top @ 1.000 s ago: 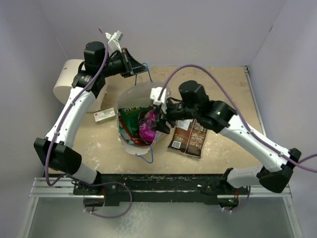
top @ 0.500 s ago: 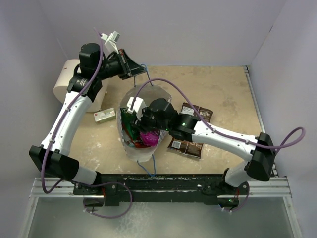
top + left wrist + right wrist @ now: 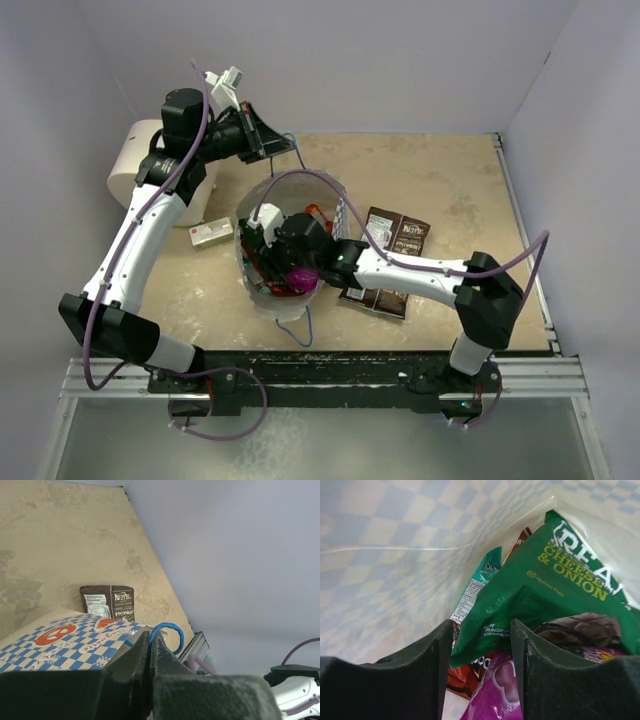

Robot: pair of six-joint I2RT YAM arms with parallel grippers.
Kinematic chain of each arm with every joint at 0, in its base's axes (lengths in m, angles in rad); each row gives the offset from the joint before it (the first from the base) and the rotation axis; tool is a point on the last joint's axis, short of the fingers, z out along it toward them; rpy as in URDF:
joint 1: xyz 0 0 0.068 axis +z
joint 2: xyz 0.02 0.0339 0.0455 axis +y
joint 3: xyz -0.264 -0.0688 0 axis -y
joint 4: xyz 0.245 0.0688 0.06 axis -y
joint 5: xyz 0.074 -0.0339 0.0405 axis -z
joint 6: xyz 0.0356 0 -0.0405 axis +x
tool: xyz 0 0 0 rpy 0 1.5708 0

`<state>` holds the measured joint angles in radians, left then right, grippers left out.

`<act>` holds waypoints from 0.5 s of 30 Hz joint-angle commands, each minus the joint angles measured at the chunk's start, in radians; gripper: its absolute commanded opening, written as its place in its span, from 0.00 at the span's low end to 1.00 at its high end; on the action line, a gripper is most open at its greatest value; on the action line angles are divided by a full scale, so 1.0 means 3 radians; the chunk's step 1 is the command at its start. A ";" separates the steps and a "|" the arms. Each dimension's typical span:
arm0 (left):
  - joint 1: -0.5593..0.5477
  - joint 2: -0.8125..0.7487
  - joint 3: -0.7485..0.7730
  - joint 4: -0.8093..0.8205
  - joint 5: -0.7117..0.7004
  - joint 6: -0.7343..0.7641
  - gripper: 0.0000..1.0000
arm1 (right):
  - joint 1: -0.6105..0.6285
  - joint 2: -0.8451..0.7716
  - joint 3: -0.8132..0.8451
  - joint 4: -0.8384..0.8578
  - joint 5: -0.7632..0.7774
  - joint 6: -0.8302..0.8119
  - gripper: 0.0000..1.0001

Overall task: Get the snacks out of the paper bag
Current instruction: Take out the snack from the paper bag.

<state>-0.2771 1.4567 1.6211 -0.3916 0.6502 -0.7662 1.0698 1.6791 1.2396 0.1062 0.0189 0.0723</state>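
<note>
Down inside the paper bag, the right gripper hangs with its two fingers spread and nothing pinched between them; the left gripper is pressed shut on the blue cord handle at the far rim, holding that side of the bag up and the mouth open

Most of the snacks lie in a heap at the bottom of the bag; one dark brown packet already rests on the table just beside the bag, on the right arm's side

Straight ahead of the spread fingers lies the green packet; its lower edge sits right at the gap between them, and its long axis runs up and away toward the upper right of the wrist view, leaning on the bag's inner wall; the magenta packet sits underneath, close to the fingertips; a teal packet and a red-orange one are tucked behind and below the green one

By my reading, the right arm is the one to grasp, since the left is busy with the handle; a short push forward should put the green edge between the pads; the risk is catching the magenta packet or the bag's wall along with it
</note>
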 commanded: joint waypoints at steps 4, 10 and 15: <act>-0.0021 -0.0034 0.0195 0.0082 0.0066 -0.0003 0.00 | 0.0019 0.0163 0.0070 0.0212 0.0080 0.0290 0.57; -0.0020 -0.0025 0.0217 0.0049 0.0090 0.0020 0.00 | 0.0021 0.0388 0.0168 0.0088 0.0229 0.0320 0.60; -0.0022 -0.0009 0.0246 -0.0033 0.0081 0.0043 0.00 | 0.0019 0.0367 0.0236 0.0079 0.0164 0.0267 0.27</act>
<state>-0.2771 1.4586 1.6329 -0.4210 0.6518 -0.7643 1.0729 1.8091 1.2583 0.1089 0.0574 0.1516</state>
